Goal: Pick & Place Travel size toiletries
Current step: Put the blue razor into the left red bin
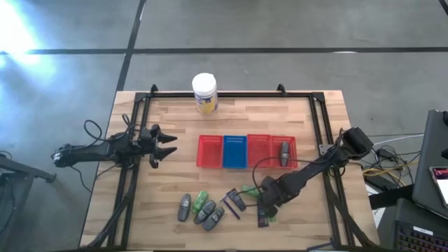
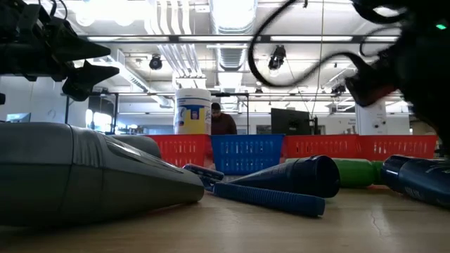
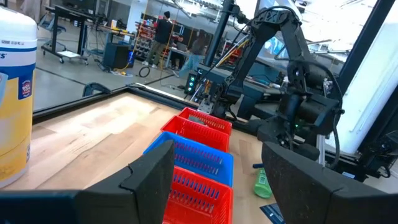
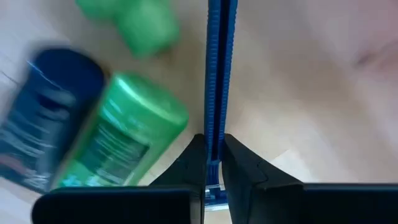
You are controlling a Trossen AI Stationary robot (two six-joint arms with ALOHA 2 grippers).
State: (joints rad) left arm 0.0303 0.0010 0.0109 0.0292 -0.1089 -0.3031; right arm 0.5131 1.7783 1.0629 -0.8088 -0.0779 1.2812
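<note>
The toiletries lie in a loose group near the table's near edge: grey oval bottles (image 1: 184,207), green bottles (image 1: 203,201), black tubes (image 1: 236,199) and a dark stick (image 1: 231,210). One more grey bottle (image 1: 284,152) lies in the rightmost red basket. My right gripper (image 1: 264,208) is low over the right end of the group, shut on a thin blue stick (image 4: 214,74). A green bottle (image 4: 124,143) and a dark blue tube (image 4: 43,124) lie just beside it. My left gripper (image 1: 164,143) waits open over the table's left part, left of the baskets. My right gripper pinches the thin blue stick between its two fingertips (image 4: 239,158), at the stick's end (image 4: 214,146). The stick runs straight on from the fingers, along them, over the wooden table. Whether its far end rests on the table, I cannot tell.
A row of mesh baskets, red (image 1: 209,151), blue (image 1: 234,151) and two red (image 1: 259,150), stands at mid-table. A tall white jar with a yellow label (image 1: 205,93) stands near the far edge. Black frame rails (image 1: 323,126) run along the table's sides. People show in the room beyond.
</note>
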